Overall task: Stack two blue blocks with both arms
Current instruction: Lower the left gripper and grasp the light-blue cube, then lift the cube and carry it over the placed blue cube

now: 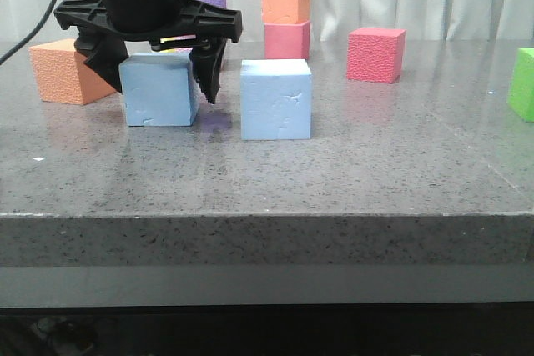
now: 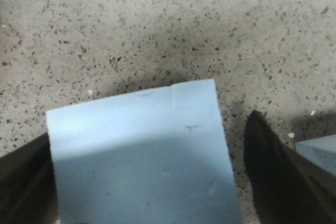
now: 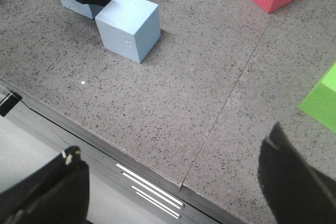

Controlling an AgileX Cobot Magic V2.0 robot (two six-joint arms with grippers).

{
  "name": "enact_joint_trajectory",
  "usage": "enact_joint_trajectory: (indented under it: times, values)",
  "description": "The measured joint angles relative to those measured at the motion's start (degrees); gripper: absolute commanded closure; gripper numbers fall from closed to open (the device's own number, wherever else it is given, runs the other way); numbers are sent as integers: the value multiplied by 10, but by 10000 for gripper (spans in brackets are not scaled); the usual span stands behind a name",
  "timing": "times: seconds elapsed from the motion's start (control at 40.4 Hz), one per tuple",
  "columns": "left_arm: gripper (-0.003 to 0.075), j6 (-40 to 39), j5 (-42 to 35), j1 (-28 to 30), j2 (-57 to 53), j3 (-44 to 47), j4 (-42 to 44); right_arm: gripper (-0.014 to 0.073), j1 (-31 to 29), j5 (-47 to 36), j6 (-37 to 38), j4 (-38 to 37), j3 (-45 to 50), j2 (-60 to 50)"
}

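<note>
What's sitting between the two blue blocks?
One dark finger of the left gripper, straddling the left blue block; the right block stands apart. Front view.

Matt foam blue blocks (image 1: 158, 89), speckled stone table (image 1: 267, 181)

no readable text, labels, numbers anywhere

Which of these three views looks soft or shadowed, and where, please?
Left wrist view: soft close up, the left claw shading the nearer part of the blue block. Front view: sharp, faint reflections on the table. Right wrist view: table sharp, right claw fingers blurred.
</note>
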Motion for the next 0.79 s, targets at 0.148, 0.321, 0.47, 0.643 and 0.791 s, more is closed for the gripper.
enact_joint_trajectory:
  times: [0.148,0.321,0.47,0.643,0.791]
  values:
    - [358,-1,0,0,0,0,2,-60,0,0,0,0,0,0]
    - [372,5,8,0,-3,0,2,-60,0,0,0,0,0,0]
    - [372,74,41,0,-24,-12,-4,-60,0,0,0,0,0,0]
    - [372,233,96,0,-44,-73,-42,-60,0,0,0,0,0,0]
    - [372,419,132,0,-45,-129,-125,-60,0,0,0,0,0,0]
